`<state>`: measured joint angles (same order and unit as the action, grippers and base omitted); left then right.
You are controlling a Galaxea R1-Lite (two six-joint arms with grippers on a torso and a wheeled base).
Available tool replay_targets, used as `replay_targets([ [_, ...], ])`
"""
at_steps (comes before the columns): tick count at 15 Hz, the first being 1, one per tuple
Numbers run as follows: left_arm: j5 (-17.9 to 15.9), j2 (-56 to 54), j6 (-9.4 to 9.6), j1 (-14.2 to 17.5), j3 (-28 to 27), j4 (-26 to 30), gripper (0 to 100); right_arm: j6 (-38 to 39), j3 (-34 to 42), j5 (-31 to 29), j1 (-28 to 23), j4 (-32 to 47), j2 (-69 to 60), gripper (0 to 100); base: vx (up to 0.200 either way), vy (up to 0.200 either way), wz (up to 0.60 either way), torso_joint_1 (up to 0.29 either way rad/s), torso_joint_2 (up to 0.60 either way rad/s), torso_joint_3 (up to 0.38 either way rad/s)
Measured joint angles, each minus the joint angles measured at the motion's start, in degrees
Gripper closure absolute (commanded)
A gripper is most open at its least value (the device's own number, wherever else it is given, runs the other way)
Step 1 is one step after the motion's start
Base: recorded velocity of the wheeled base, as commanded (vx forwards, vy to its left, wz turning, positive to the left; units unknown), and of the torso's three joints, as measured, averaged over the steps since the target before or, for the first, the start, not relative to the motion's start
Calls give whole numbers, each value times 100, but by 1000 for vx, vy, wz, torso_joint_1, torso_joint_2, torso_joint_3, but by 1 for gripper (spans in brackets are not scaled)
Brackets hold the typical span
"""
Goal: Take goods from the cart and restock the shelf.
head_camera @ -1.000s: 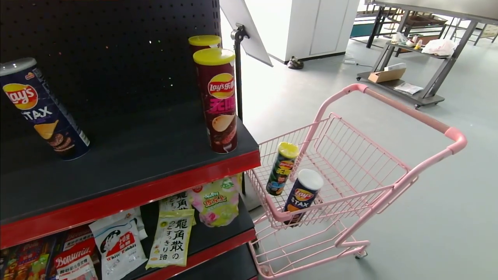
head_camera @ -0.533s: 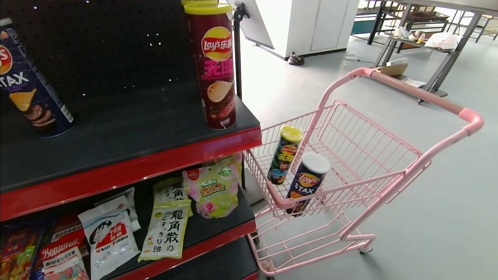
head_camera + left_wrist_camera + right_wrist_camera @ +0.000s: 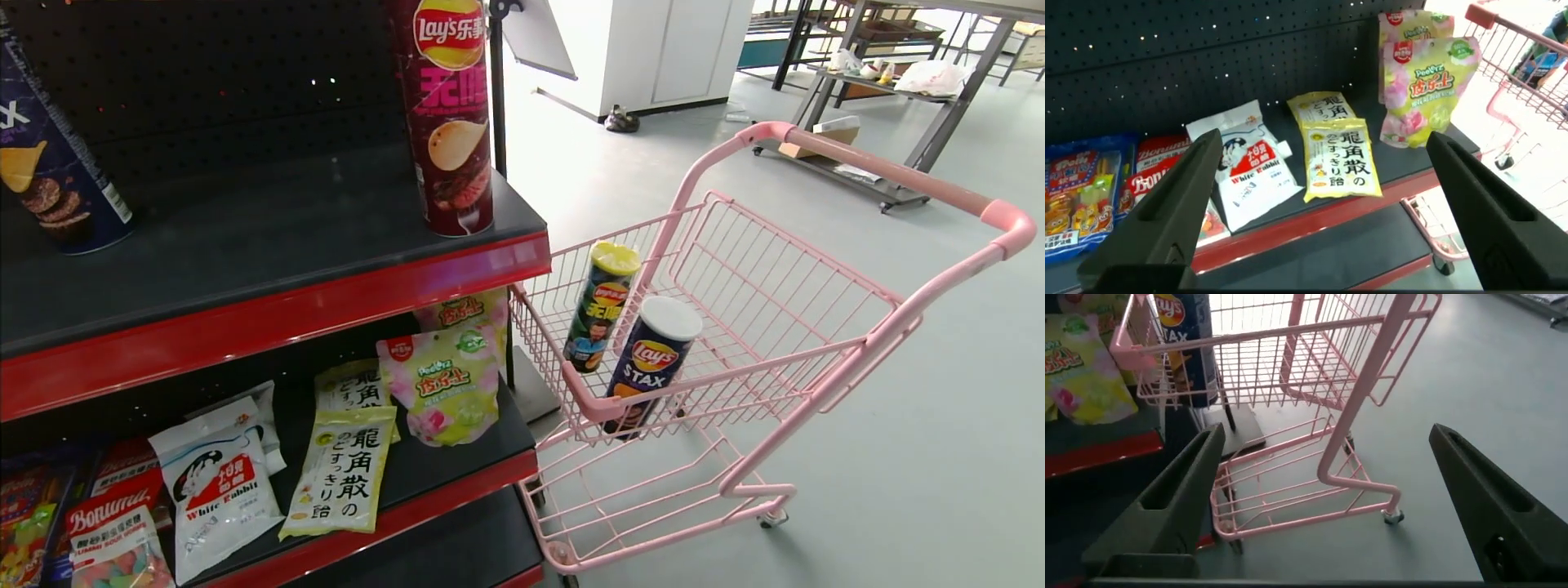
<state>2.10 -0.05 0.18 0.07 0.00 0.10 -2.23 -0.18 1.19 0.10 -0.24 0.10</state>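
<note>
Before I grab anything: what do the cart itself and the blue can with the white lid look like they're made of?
Cart: seems to be coated or painted metal wire and tubing, glossy pink, going by the thin grid walls and bent tube handle.
Blue can: probably a printed cardboard tube with a slight sheen, but the wall material is uncertain. Its white lid looks like smooth plastic.

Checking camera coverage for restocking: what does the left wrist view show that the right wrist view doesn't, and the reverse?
Only the left wrist view: the white bag and the yellow bags lying on the lower shelf, with more snack packs beside them. Only the right wrist view: the dark blue can in the basket of the pink cart. Both: part of the pink cart and a pink-green pouch on the shelf.
</note>
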Motion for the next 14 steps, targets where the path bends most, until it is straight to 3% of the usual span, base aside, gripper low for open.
replay_targets([
  [2, -7, 0, 0, 0, 0, 0, 0, 141, -358, 28, 11, -7, 183, 0, 0, 0, 0, 0, 0, 0],
  [4, -7, 0, 0, 0, 0, 0, 0, 434, -1178, 127, 28, -29, 894, 0, 0, 0, 0, 0, 0, 0],
  [7, -10, 0, 0, 0, 0, 0, 0, 595, -2250, 452, 166, -433, 2834, 0, 0, 0, 0, 0, 0, 0],
  [14, -11, 0, 0, 0, 0, 0, 0, 1162, -2653, 1019, 1330, -2998, 7283, 0, 0, 0, 0, 0, 0, 0],
])
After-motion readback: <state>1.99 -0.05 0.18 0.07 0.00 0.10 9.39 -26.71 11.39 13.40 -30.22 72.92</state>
